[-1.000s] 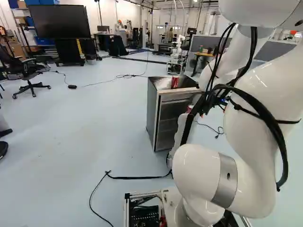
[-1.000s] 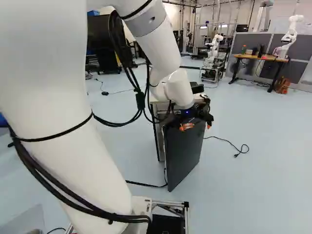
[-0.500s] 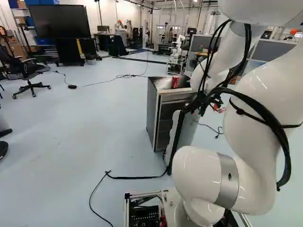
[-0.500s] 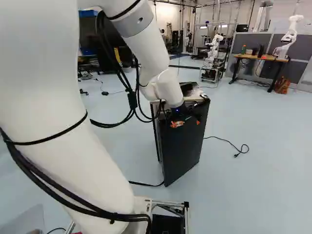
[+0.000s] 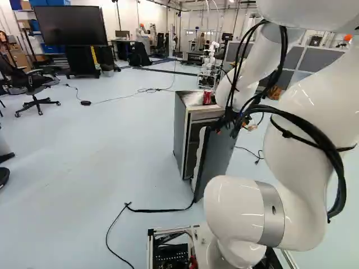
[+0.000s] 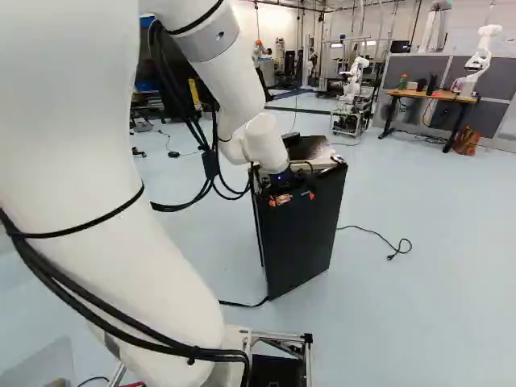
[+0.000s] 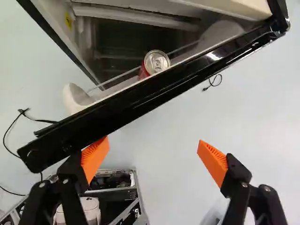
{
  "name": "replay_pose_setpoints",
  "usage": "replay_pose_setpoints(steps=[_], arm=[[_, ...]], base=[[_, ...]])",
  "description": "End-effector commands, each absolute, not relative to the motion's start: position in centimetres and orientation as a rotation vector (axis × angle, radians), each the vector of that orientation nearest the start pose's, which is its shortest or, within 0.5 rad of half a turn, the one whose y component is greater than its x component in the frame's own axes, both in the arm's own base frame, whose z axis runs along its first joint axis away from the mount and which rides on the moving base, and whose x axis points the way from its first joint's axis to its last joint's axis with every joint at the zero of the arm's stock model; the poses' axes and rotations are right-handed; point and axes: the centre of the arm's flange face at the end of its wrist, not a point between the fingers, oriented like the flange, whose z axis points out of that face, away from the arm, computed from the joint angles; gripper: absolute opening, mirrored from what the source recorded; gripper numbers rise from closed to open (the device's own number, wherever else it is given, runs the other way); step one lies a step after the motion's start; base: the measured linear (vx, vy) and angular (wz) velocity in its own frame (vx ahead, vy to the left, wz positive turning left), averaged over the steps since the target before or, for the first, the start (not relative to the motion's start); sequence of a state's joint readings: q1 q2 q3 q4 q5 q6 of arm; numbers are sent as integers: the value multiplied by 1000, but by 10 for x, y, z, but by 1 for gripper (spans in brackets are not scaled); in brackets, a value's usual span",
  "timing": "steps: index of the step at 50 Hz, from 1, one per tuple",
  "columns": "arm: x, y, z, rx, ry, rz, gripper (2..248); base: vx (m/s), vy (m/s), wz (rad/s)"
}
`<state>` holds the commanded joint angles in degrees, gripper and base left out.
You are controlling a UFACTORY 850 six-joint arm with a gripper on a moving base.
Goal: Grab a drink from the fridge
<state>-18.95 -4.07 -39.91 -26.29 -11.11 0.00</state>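
At the foot of the left base view lay the open metal frame of the base (image 5: 168,246), and beside it rose the white arm (image 6: 169,266), black hoses strapped along it. A black cable (image 5: 162,210) ran over the floor from the base's side to the foot of the fridge. The arm reached forward and down to the fridge door (image 6: 298,234), where the hand (image 6: 296,197) hung near the door's upper edge. In the wrist view the hand (image 7: 153,152) was open, its orange pads (image 7: 95,157) wide apart with nothing gripped; one finger stood right by the door's edge, though I couldn't tell whether it touched. The door stood ajar. Just inside it, a red drink can (image 7: 156,62) with a silver lid stood in the white door shelf (image 7: 77,98), ahead of the fingers and apart from them. Behind was the fridge (image 5: 182,134), with a second red can (image 5: 207,97) at its top. A loose cord (image 6: 395,250) lay on the floor beside it. Farther off were an office chair (image 5: 35,84), a big dark screen (image 5: 70,25) and another robot (image 6: 353,79) on a wheeled cart (image 6: 347,121).
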Motion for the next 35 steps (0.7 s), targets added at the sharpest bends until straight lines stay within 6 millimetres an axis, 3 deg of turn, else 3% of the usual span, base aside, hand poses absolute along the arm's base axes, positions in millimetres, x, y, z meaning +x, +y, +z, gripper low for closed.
replay_pose_setpoints(steps=[23, 35], arm=[[450, -125, 415, -3296, -293, -676, 247], [457, -123, 415, -3293, -306, -680, 247]], base=[[0, 0, 0], [0, 0, 0]])
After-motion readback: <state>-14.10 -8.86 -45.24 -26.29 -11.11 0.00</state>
